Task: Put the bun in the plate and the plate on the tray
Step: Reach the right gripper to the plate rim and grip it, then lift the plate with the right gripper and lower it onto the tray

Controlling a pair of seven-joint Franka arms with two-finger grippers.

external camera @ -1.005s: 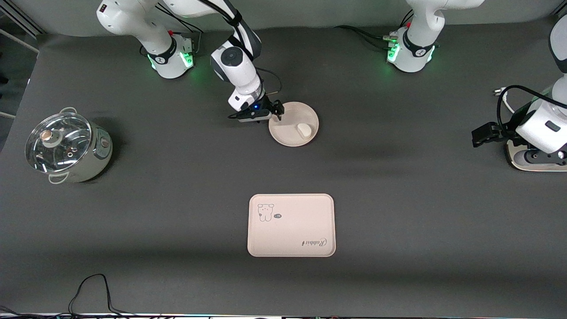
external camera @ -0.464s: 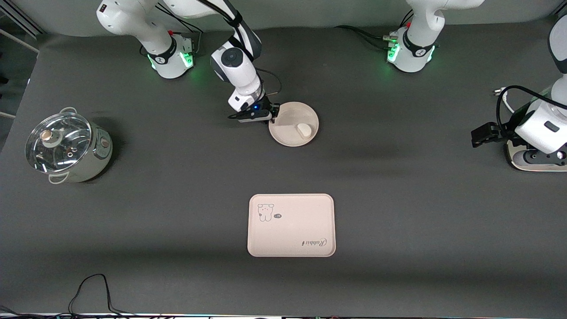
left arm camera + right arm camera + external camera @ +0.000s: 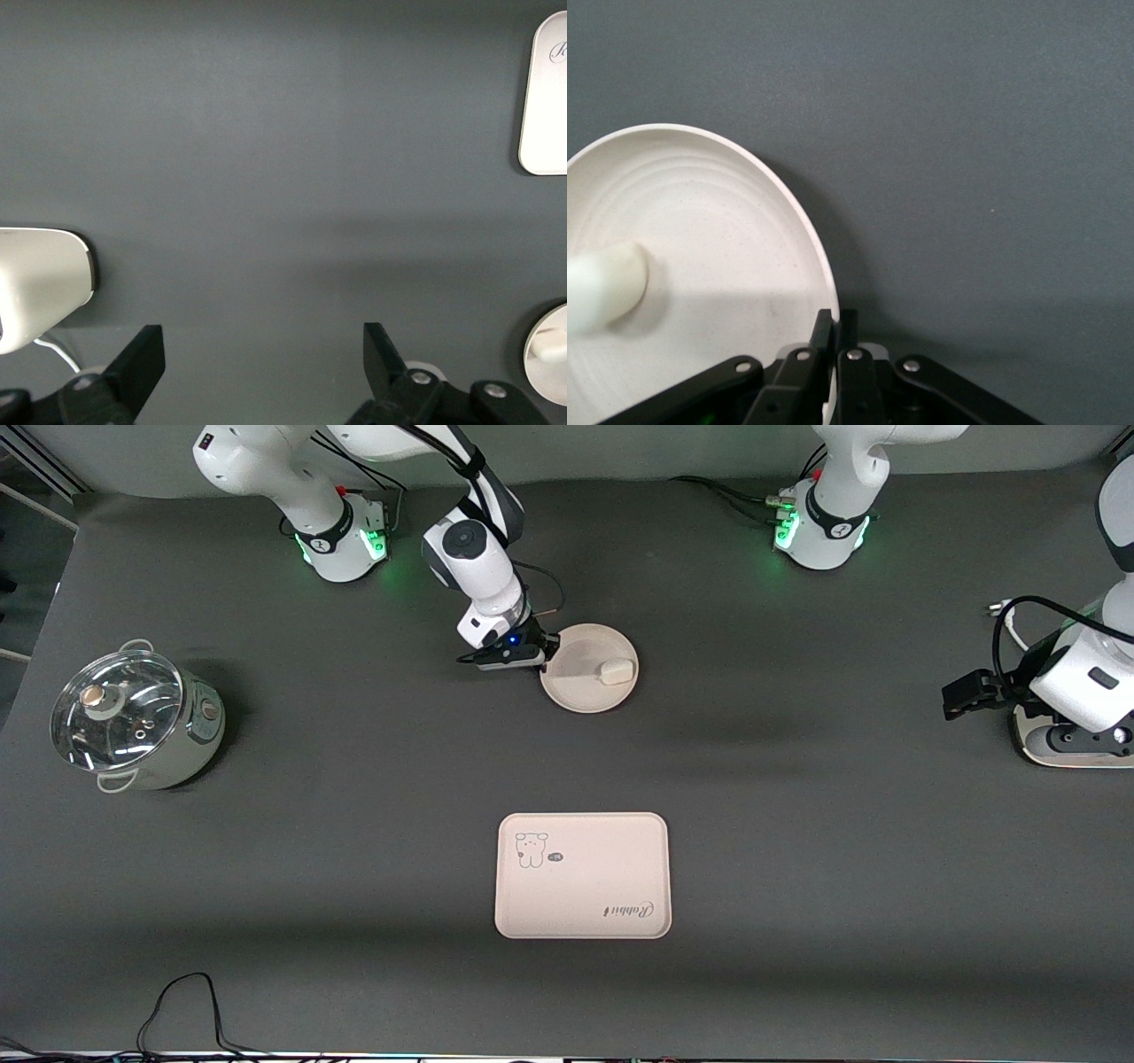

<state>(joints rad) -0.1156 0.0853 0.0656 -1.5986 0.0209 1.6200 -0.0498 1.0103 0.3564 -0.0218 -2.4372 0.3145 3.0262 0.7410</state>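
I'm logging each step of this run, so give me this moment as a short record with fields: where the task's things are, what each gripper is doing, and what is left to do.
bun: lies in the plate
plate: on the table, farther from the front camera than the tray, its rim pinched
tray: flat on the table, nothing on it
right gripper: shut on the plate's rim, at the side toward the right arm's end
left gripper: open, holds nothing, waits at the left arm's end of the table
pot: lidded, at the right arm's end
left to do: plate onto tray

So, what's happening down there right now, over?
Right claw shut on plate rim, bun in plate. Left claw open, waiting at its end of the table. Nothing between plate and tray.
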